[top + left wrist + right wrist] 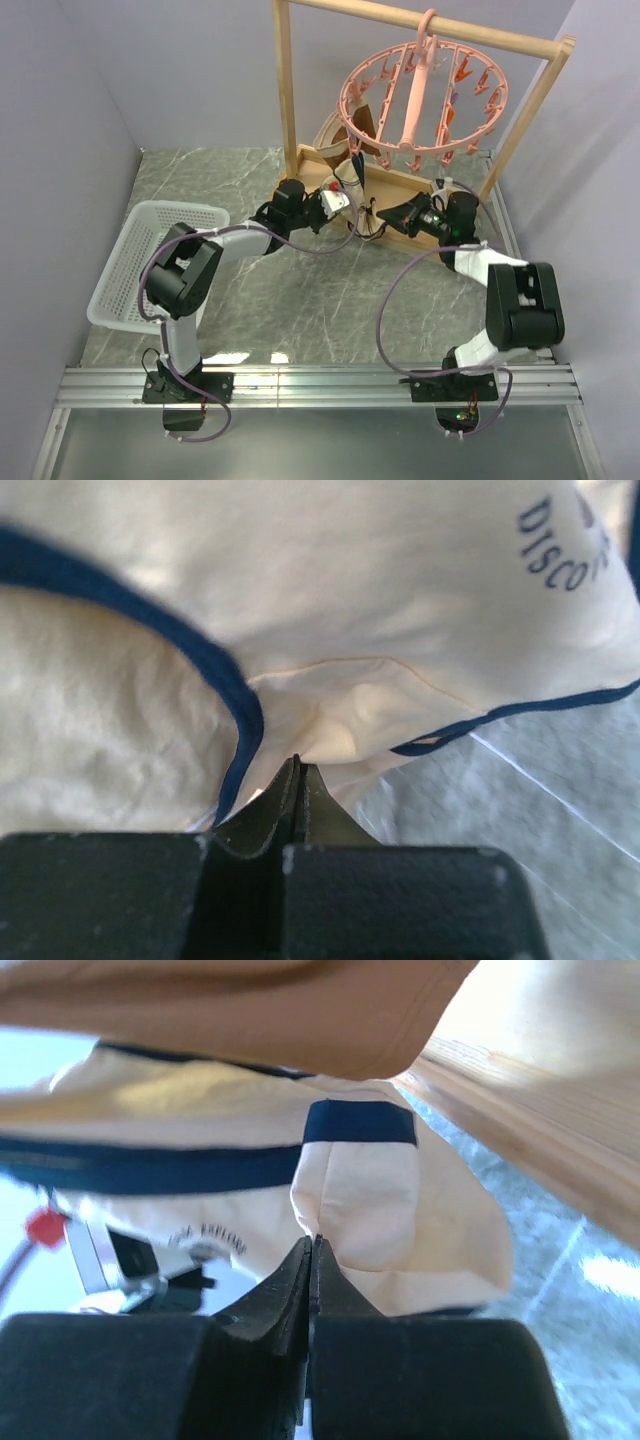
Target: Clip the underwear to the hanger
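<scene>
The pair of cream fabric briefs with dark trim [330, 590] is held up between 2 grippers, near the foot of the wooden rack frame [287, 90]. The left gripper [298, 768] is clamped on a fold by the trim. The right gripper [313, 1248] is clamped on another fold. The salmon-pink plastic ring hanger with clip pegs [412, 95] hangs above them.
</scene>
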